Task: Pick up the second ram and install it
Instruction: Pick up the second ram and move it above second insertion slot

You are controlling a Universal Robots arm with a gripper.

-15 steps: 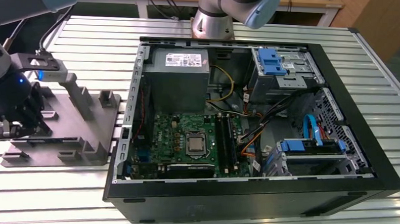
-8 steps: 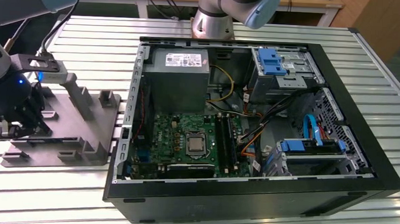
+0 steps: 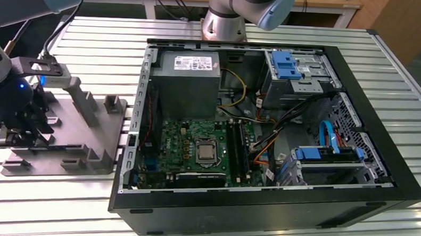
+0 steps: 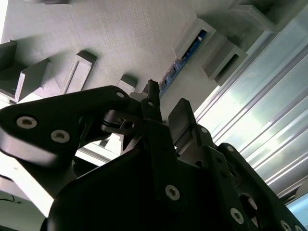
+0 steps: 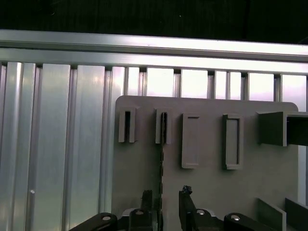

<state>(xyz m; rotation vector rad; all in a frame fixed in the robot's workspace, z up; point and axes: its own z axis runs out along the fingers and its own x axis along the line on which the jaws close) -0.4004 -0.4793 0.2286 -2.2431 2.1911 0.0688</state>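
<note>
The slatted metal tabletop carries an open computer case across the middle and the exterior view's right. A grey slotted holder sits at the exterior view's left. The pincer hangs over that holder in the lower left of the frame, well apart from the case.

The second ram stands on its long edge in the holder, with its far end in one of the slots. The pincer is narrowly open and straddles the near end. One of its fingers stands on each side of the stick, with a thin gap showing on both sides, so nothing is clamped yet.

The main risk is probably an uneven close. If one finger meets the thin board first, it could push the stick sideways and wedge it in the slot. A grip this near the end might also let the stick pivot or slip.

The exterior view shows the motherboard inside the case and how far it lies from the holder, but the stick is too small to make out there. The first wrist view looks straight along the stick's edge and shows both gaps. The second wrist view shows the second ram by its bluish side, seated between the holder's blocks just beyond the pincer.
</note>
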